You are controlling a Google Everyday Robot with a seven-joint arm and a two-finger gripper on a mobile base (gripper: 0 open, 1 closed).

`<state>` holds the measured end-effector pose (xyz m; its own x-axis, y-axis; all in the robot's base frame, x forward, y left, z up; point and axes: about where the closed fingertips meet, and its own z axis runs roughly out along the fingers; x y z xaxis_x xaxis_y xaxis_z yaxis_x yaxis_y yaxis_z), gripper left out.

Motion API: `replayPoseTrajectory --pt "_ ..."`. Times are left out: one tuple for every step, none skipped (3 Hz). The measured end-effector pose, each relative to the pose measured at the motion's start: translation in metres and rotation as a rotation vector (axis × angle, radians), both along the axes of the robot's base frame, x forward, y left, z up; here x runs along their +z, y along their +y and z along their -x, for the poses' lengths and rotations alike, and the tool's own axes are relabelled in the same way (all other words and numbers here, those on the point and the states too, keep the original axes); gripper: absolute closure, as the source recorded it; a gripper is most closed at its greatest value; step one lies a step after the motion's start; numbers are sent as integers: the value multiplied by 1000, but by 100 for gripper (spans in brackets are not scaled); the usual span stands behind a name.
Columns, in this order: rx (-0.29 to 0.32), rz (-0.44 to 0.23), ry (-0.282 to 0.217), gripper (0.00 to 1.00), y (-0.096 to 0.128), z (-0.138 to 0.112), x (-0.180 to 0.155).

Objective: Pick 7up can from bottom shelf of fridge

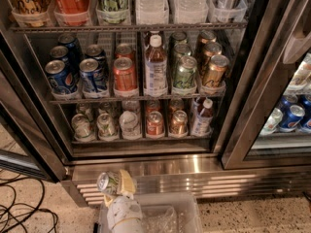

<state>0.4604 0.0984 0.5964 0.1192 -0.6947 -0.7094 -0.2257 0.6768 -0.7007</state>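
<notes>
My gripper (115,187) is low in the camera view, in front of the fridge's steel grille (194,183), and is shut on a pale green-and-silver 7up can (108,182) held tilted, top toward the left. The fridge (243,106) stands open with its dark interior showing. On the bottom shelf (141,141) stand more pale green cans (81,126) at the left, a red can (155,123), a copper-brown can (178,122) and a small bottle (201,118). The gripper is below and outside the bottom shelf.
A clear plastic bin (160,215) sits on the floor just right of my arm. Black cables (24,212) lie on the floor at the left. The open door's edge (24,149) is at the left; a second glass door (286,106) is at the right.
</notes>
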Motion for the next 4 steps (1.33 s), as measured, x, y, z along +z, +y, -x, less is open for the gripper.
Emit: replayPoseTrajectory --pt "11 -13 9 100 -9 -8 -15" --pt "-1 -40 37 100 -48 -29 -48" --pt "29 -60 53 100 -75 -41 -69" --pt "86 -176 100 100 -91 -46 -79"
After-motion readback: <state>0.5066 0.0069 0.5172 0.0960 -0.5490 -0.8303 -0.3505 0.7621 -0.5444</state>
